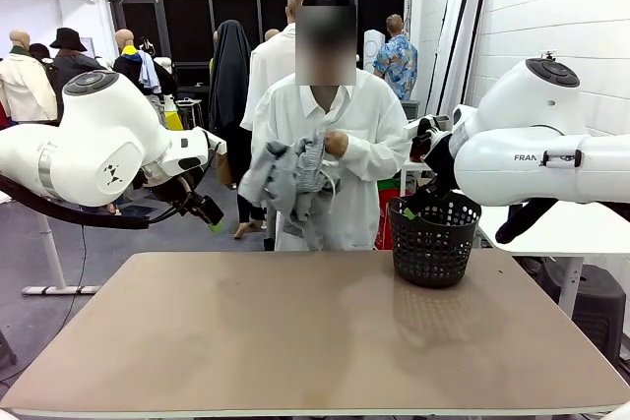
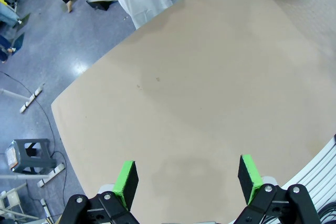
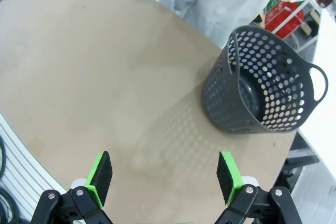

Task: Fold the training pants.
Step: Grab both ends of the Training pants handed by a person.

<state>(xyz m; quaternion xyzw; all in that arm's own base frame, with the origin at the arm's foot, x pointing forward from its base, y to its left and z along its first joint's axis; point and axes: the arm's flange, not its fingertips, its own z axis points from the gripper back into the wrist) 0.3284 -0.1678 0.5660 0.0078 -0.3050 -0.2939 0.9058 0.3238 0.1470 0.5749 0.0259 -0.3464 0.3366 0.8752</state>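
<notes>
Nearest you is the brown table (image 1: 295,341), smooth and matt. Both wrist views look down on it from well above.

Your left gripper (image 2: 187,176) hangs over the table's left part with its jaws wide apart and nothing between the green pads (image 2: 126,179). Your right gripper (image 3: 163,176) is spread just as wide and just as empty, over the right part of the table. Beyond it, near the far right corner, stands the black basket (image 3: 226,103), perforated and upright.

At the far edge the person (image 1: 369,125) stands holding the training pants (image 1: 290,184) bunched against the chest, off the table. One hand (image 1: 337,143) works at the top of the bundle. The grey cloth hangs in loose folds, so neither waistband nor legs can be told apart with confidence.

Expect the pants to be light and thoroughly limp. They will likely sag from any single pinch, and the layers may slide over each other. They should drag easily on that smooth top.

Once they lie flat, I would take hold at the gathered waistband corners or the leg hems. The cloth is thickest there and gives the pads something to bite. Mind any loose drawstring.
</notes>
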